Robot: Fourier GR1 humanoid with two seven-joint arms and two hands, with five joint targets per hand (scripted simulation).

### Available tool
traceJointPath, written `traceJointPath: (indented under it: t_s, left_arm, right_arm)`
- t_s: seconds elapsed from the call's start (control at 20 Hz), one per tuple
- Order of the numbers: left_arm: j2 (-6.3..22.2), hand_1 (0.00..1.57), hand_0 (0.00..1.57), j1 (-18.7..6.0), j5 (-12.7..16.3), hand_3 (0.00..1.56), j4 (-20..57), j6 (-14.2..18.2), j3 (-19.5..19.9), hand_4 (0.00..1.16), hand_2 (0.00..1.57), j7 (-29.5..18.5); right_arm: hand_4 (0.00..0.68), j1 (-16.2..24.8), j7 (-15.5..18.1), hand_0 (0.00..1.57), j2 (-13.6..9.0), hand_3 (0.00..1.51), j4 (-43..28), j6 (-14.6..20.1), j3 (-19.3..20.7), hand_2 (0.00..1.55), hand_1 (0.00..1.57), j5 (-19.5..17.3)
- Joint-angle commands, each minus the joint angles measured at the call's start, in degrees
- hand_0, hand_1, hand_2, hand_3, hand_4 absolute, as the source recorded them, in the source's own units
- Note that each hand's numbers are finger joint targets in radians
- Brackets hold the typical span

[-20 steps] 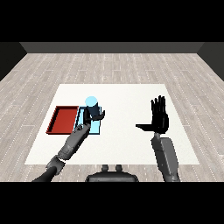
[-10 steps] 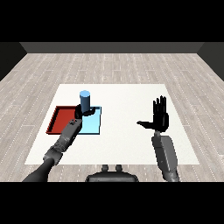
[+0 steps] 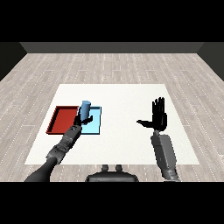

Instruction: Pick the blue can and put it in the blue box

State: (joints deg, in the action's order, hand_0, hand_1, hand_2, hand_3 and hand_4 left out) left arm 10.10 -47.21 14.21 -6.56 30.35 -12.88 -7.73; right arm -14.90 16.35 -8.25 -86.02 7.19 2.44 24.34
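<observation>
While the red tray [image 3: 63, 119] lies farthest left on the white counter [image 3: 122, 96], the left hand [image 3: 81, 120] curls round the upright blue can [image 3: 85, 109] over the light blue tray [image 3: 92, 125] just beside it. Well apart, the right hand [image 3: 159, 119] stands raised, fingers spread wide, holding nothing.

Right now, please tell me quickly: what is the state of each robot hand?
Left robot hand: closed around the blue cylindrical can, over the light blue tray.
Right robot hand: open, holding nothing.
</observation>
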Motion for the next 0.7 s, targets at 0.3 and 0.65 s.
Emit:
traceJointPath:
  t_s: [0.3, 0.65]
  left_arm:
    - [0.1, 0.36, 0.36, 1.8, -1.6, 0.0, 5.6, -6.5, 0.2, 0.63, 0.41, -0.5]
    - [0.5, 0.0, 0.0, 0.1, -3.1, 0.0, 4.0, 5.1, -0.2, 0.0, 0.0, -1.3]
  right_arm:
    - [0.0, 2.4, 0.9, 0.0, -0.5, 0.0, -0.6, -3.6, 0.3, 0.0, 0.0, 1.1]
    - [0.0, -0.1, 3.3, 0.0, 0.0, 0.0, 3.3, -5.8, 1.8, 0.0, 0.0, 2.4]
